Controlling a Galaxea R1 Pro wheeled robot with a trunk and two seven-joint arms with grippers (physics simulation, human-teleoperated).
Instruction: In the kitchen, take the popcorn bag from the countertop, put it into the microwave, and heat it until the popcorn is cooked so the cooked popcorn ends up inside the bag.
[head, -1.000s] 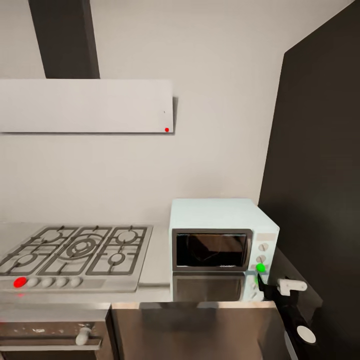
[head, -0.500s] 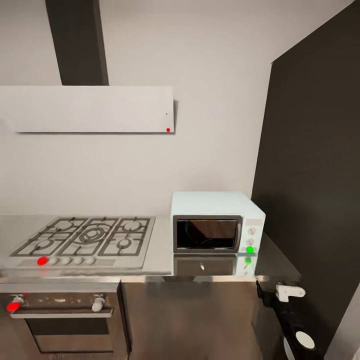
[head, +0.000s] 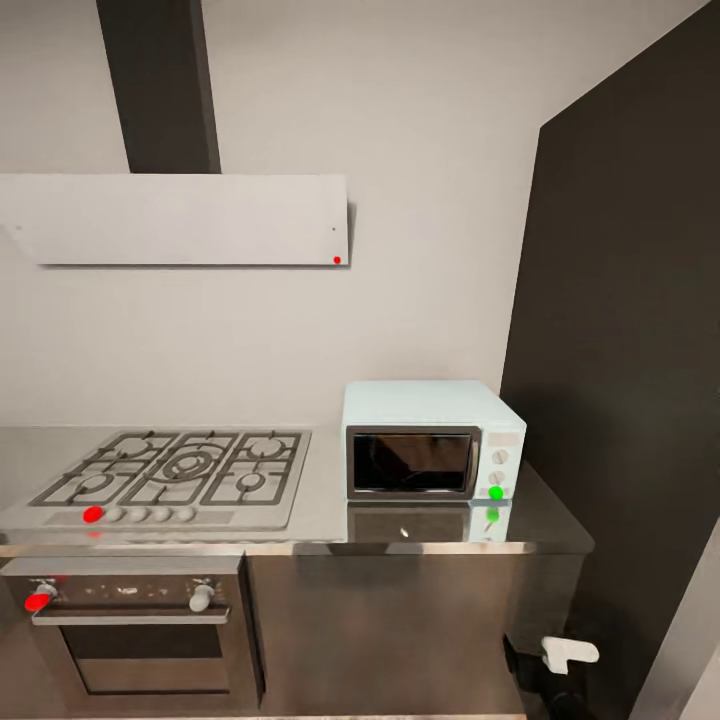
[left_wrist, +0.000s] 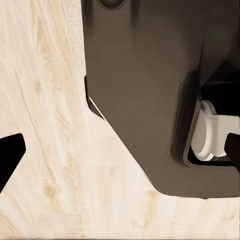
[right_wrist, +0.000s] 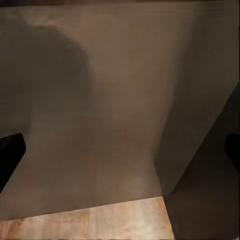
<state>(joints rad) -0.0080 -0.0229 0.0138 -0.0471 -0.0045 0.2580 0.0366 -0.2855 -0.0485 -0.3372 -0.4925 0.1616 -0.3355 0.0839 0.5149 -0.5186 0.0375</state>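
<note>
Our camera has backed away; the microwave (head: 433, 438) sits shut at four o'clock on the countertop (head: 320, 500); both grippers' jaws stand apart.

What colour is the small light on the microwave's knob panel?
Green: the light on the microwave, clearest in the head view.

Dark robot body with white fittings

Seen from the left wrist: broad matte charcoal base shell (left_wrist: 145, 90) with angled edges, a white round caster (left_wrist: 212, 137) recessed in a black-rimmed pocket, black fingertips (left_wrist: 10, 155) at the frame sides. From the head: white blocky arm fitting (head: 568, 653) on black housing.
</note>
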